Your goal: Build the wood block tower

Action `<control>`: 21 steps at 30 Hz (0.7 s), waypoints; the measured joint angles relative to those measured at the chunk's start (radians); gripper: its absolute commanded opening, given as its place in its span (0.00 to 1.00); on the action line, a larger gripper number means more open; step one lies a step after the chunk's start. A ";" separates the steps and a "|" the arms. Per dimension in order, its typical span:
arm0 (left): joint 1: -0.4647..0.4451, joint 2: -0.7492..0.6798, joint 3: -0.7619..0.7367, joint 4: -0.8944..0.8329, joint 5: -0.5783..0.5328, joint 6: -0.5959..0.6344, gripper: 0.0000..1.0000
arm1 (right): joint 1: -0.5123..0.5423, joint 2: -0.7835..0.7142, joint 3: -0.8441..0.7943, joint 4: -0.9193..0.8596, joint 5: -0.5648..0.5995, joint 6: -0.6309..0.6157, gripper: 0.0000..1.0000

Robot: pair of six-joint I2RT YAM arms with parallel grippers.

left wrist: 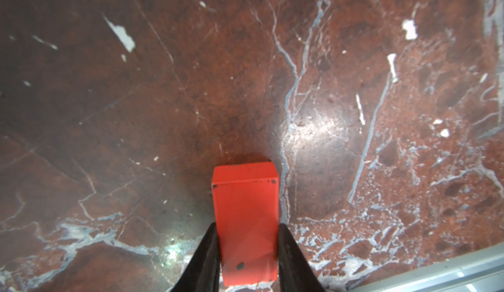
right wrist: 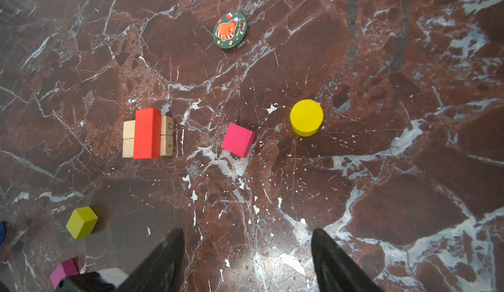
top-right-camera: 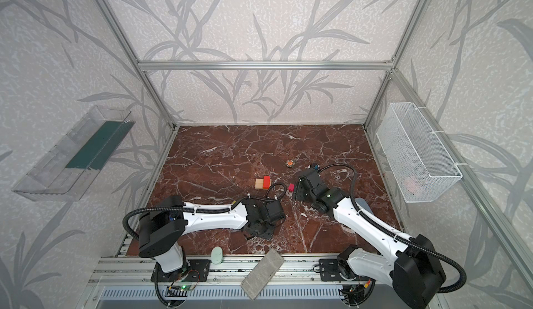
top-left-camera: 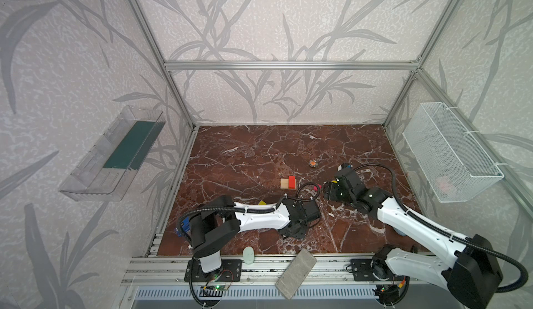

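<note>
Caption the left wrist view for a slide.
Left gripper shut on a red block, marble table beyond.

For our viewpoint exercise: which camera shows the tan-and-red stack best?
Right wrist view: the stack is large, unobstructed, both tan bars distinct. Both top views show it small; the left wrist view misses it.

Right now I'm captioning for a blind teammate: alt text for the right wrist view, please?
One red block lies across two tan bars on red-brown marble. Around them sit a magenta cube, a yellow cylinder, a yellow cube and a green badge; the empty right pincer stands open.
</note>
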 measured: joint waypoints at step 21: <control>0.027 -0.044 0.049 -0.093 -0.068 0.011 0.17 | -0.006 -0.002 -0.002 0.007 -0.012 0.000 0.74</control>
